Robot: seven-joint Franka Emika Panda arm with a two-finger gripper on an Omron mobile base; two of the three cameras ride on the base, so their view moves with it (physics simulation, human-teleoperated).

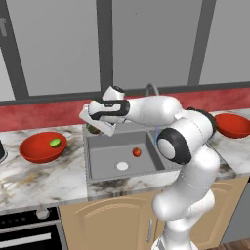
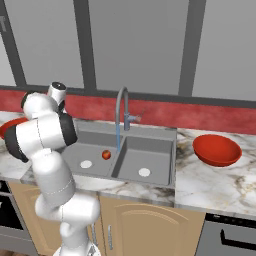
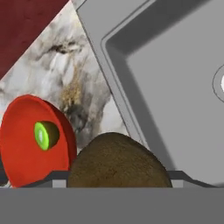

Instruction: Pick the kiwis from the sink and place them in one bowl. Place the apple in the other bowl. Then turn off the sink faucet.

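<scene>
Arm bent leftward over the sink (image 1: 97,168); gripper (image 1: 97,128) clasps the rough brown kiwi (image 3: 118,162) beside the sink's rim, near the glossy red bowl (image 1: 36,149).

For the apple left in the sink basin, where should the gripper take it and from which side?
Across its widest middle, coming straight down from above. The apple is a small round ball lying loose on the flat floor of the sink, clear of the basin walls and beside the white drain, so the fingers should have room on either side.
</scene>
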